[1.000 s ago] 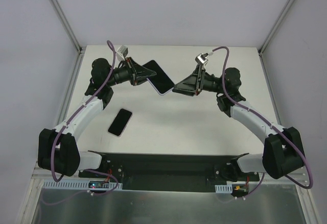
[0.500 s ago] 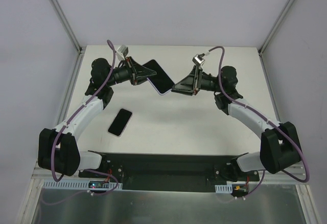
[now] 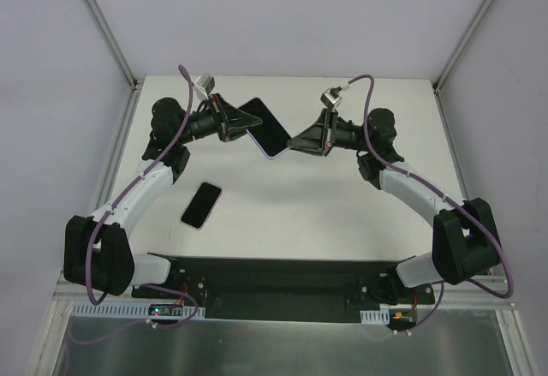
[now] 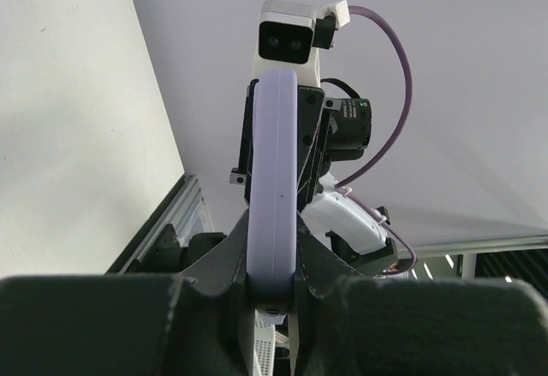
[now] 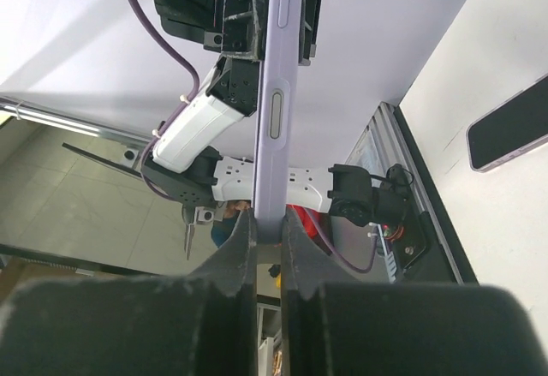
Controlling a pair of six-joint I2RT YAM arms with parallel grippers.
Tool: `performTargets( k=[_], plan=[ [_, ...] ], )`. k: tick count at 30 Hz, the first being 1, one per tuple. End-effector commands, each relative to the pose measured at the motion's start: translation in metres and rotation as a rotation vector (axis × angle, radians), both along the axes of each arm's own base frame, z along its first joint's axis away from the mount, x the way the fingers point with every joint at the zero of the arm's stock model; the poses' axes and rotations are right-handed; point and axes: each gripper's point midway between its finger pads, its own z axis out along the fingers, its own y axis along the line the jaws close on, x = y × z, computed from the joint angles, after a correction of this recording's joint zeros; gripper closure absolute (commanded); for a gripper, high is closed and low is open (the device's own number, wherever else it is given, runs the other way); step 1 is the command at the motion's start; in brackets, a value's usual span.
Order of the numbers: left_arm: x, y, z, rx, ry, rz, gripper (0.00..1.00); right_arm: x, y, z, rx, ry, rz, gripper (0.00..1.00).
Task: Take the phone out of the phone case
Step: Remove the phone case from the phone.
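- The phone (image 3: pixel 265 126) sits in its lilac phone case (image 4: pixel 274 179). The pair is held up in the air over the far half of the table (image 3: pixel 342 213), between the two arms and tilted, with the dark screen facing the overhead camera.
- The left gripper (image 4: pixel 272 275) is clamped narrow on one end of the phone case, its jaws pressing front and back.
- The right gripper (image 5: pixel 267 232) pinches the opposite end, jaws tight against both faces of the thin lilac edge.
- Judged progress: the cased phone is lifted and gripped from both ends, but the separation itself is not done. No gap shows between the screen and the lilac rim, and no corner of the case is peeled back.
- What seems left: flexing or pushing the case off one end, then drawing the phone clear.
- A second handset (image 3: pixel 202 205) lies flat on the table near the left arm, well apart from the held one. I cannot tell whether it is bare or cased.
- Both wrist views show the held case edge-on only, so the screen and the back are hidden there.
- Whether each jaw bears on the case rim alone or also on the glass cannot be made out.
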Motion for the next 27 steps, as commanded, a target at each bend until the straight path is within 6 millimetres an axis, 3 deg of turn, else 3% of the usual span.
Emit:
performTargets(
  k=[1, 5, 7, 14, 19, 27],
  plan=[
    [-0.011, 0.003, 0.037, -0.045, -0.12, -0.016, 1.0, -0.014, -0.004, 0.038, 0.092, -0.167, 0.038, 0.98],
    [-0.003, 0.003, 0.027, -0.04, -0.09, -0.004, 1.0, -0.036, -0.011, 0.078, 0.224, -0.199, 0.101, 0.99],
    [0.004, 0.002, 0.018, -0.042, -0.069, -0.005, 1.0, -0.056, -0.014, 0.104, 0.307, -0.327, 0.161, 0.99],
    [0.019, -0.002, 0.001, -0.068, -0.018, -0.012, 1.0, -0.116, -0.012, 0.14, 0.356, -0.555, 0.305, 0.99],
    [0.023, -0.004, -0.004, -0.075, -0.01, -0.017, 1.0, -0.138, -0.018, 0.158, 0.383, -0.679, 0.334, 0.99],
    [0.023, -0.008, 0.003, -0.107, -0.01, -0.034, 1.0, -0.146, -0.019, 0.157, 0.406, -0.769, 0.313, 0.99]
  ],
)
